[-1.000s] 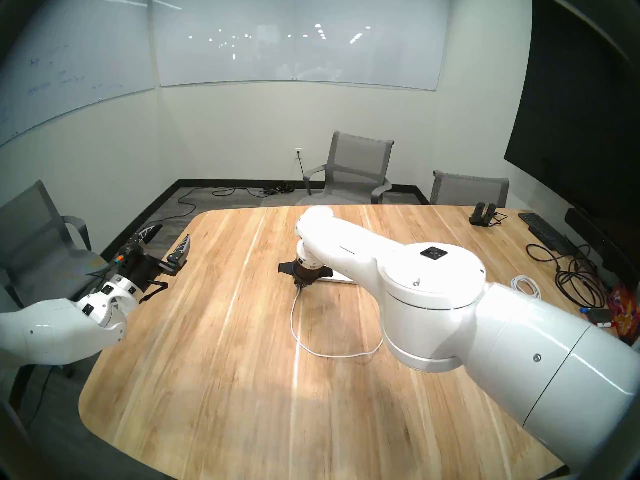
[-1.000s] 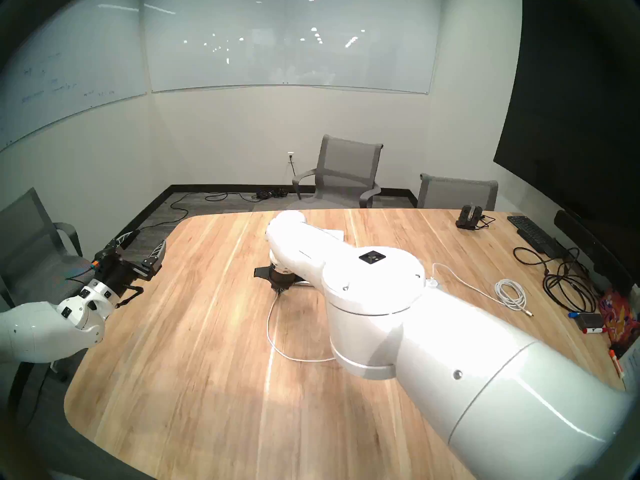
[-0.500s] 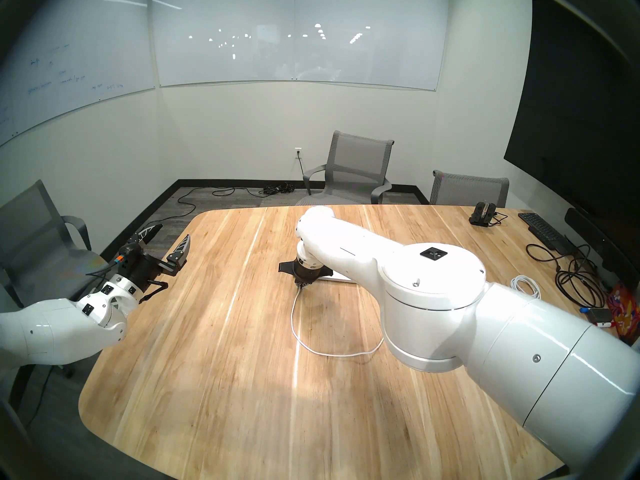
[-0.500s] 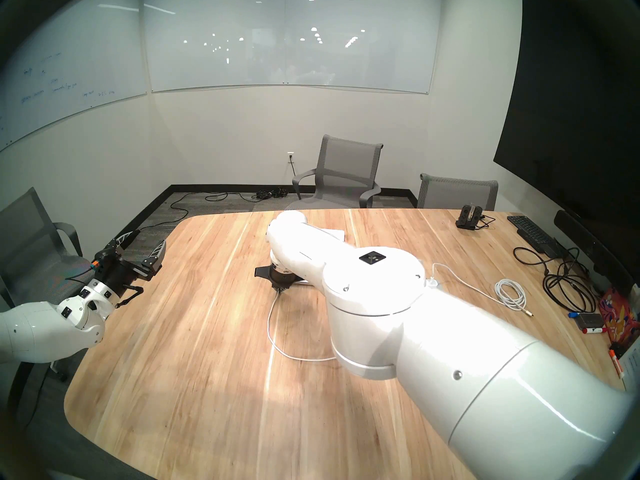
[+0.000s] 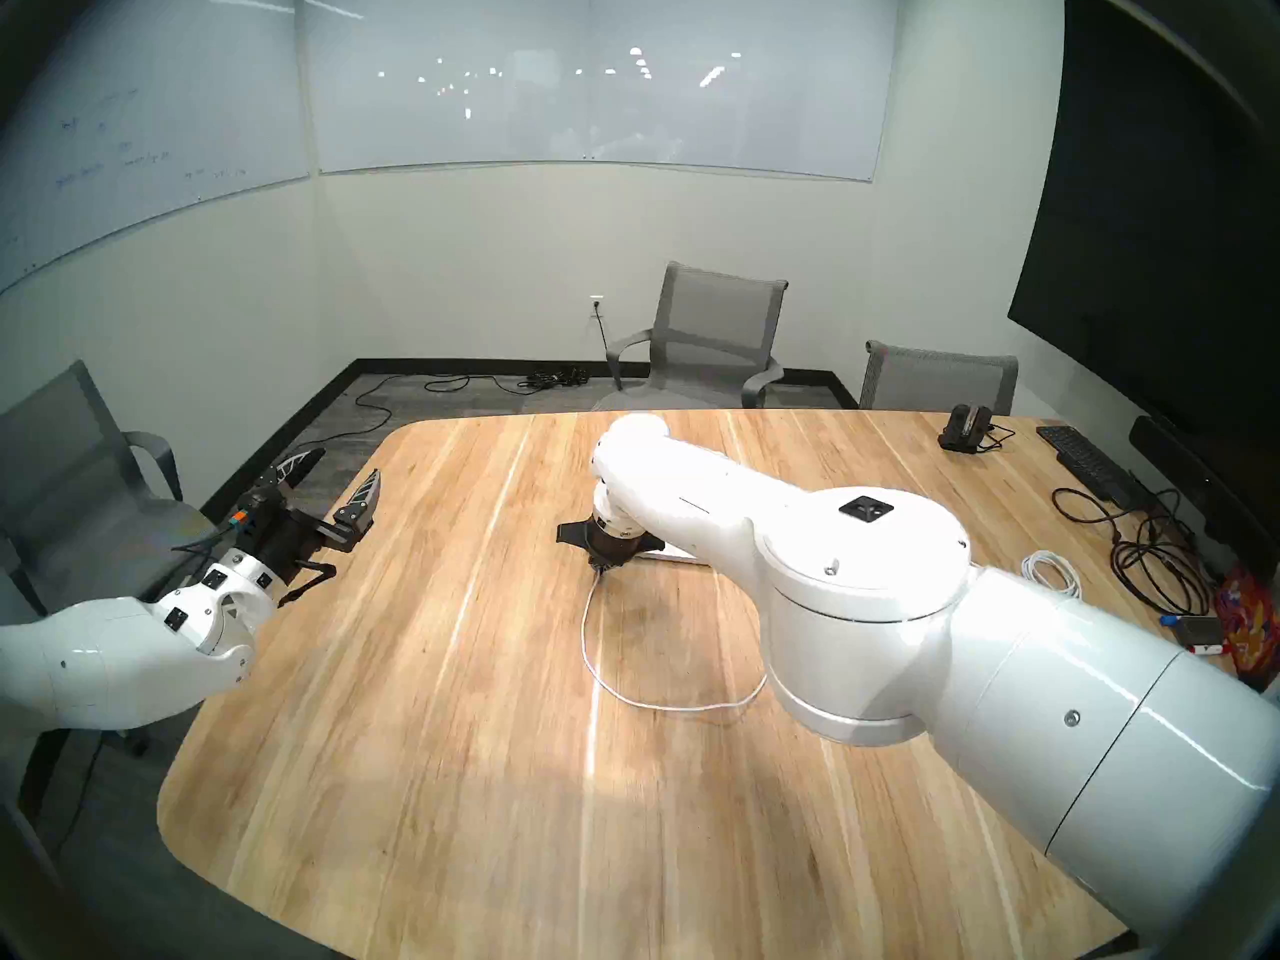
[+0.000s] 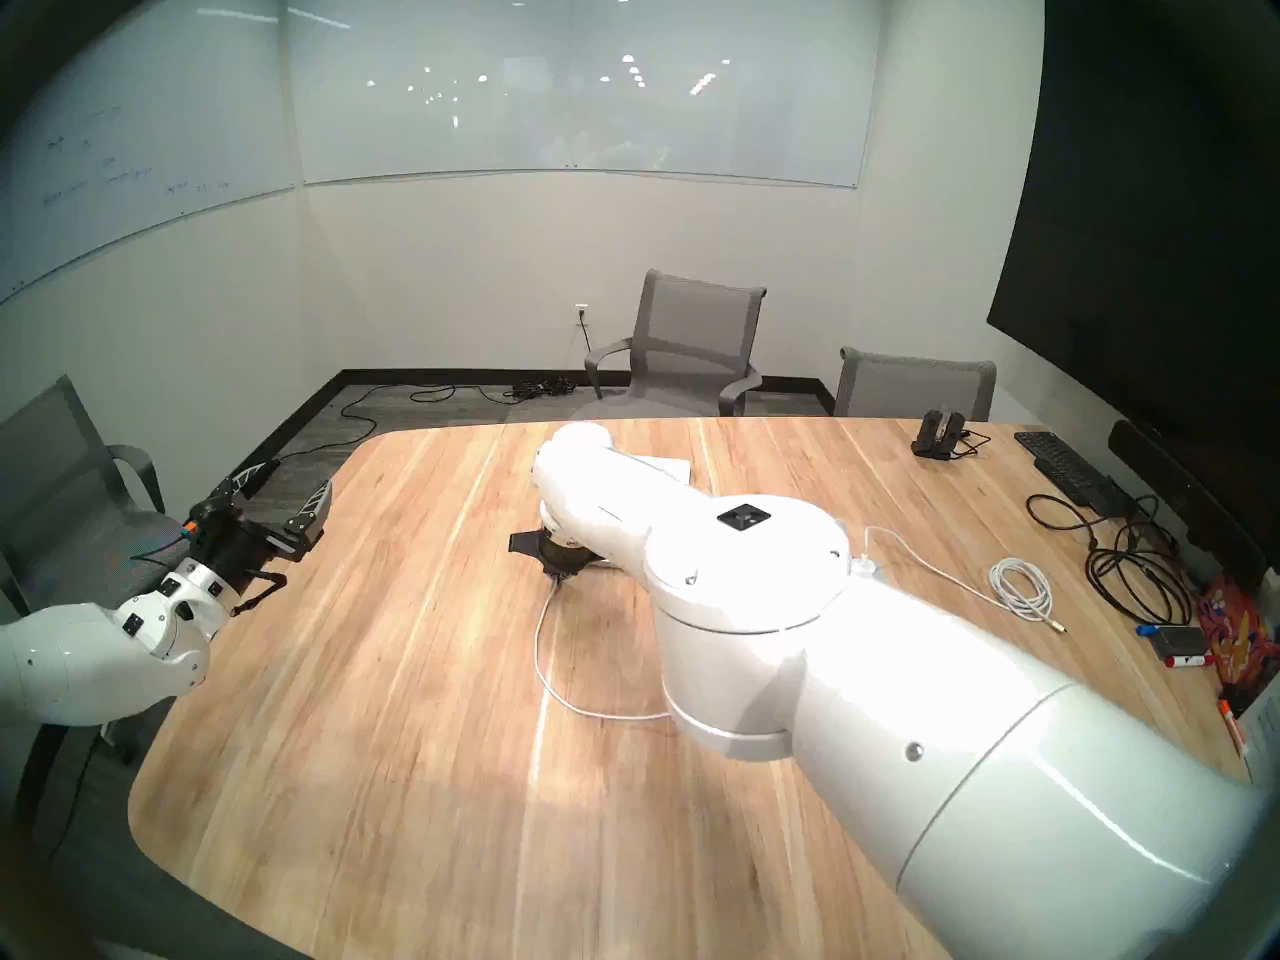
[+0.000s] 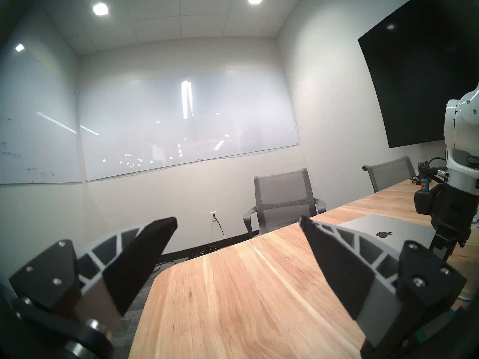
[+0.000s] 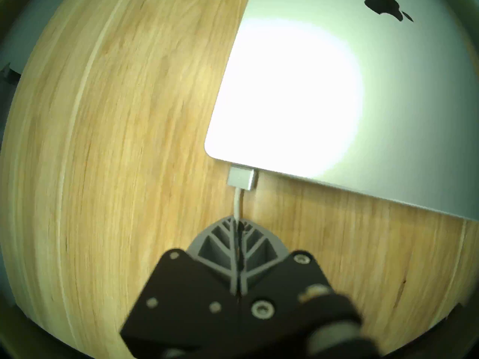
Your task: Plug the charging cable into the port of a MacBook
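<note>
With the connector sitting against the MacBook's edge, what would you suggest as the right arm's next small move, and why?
Probably open the right gripper and back off. Its jaws are shut on the cable just behind the connector, which lies flush against the MacBook edge near its corner; whether it is fully seated cannot be told.

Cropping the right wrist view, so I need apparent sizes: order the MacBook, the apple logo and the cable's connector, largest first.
1. MacBook, though cut off by the frame.
2. Apple logo.
3. Connector, clearly smaller than the logo.

From my remote seat, MacBook point(image 8: 337, 91) lay on the table point(image 8: 116, 143), charging cable point(image 8: 237, 203) at its near edge, I saw keyboard point(image 5: 1094, 463) far right.
</note>
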Robot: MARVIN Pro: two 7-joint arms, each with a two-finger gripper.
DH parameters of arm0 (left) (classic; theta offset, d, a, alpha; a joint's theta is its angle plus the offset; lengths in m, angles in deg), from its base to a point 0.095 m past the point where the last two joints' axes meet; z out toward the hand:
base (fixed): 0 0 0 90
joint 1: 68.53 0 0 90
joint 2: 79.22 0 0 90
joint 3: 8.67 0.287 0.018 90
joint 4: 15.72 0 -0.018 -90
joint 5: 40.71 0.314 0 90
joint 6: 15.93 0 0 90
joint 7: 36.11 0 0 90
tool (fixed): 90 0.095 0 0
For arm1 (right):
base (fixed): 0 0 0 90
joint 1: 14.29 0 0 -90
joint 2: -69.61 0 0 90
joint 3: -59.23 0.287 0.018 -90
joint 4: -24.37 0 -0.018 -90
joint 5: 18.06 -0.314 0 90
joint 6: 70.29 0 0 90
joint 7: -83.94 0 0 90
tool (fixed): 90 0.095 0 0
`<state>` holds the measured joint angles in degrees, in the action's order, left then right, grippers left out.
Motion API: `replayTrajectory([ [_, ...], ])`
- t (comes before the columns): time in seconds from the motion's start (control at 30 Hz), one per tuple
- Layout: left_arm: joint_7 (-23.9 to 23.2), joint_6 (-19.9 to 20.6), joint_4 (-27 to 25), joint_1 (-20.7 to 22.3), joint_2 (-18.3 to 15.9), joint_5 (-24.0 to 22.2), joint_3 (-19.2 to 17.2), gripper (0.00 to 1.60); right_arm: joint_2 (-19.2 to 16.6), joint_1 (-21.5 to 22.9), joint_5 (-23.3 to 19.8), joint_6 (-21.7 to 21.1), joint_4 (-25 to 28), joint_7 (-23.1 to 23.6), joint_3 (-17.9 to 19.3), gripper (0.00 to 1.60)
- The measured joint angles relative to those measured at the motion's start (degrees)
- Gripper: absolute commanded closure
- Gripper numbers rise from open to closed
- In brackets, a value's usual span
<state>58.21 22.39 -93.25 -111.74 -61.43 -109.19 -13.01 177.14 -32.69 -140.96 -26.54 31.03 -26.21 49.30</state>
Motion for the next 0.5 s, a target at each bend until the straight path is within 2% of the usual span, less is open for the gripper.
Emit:
replayTrajectory([
  [0.5, 0.0, 0.0, 0.0, 0.0, 0.0, 0.0, 0.0, 0.00, -0.1, 0.0, 0.2, 0.4, -0.4, 0.6, 1.1, 1.60],
])
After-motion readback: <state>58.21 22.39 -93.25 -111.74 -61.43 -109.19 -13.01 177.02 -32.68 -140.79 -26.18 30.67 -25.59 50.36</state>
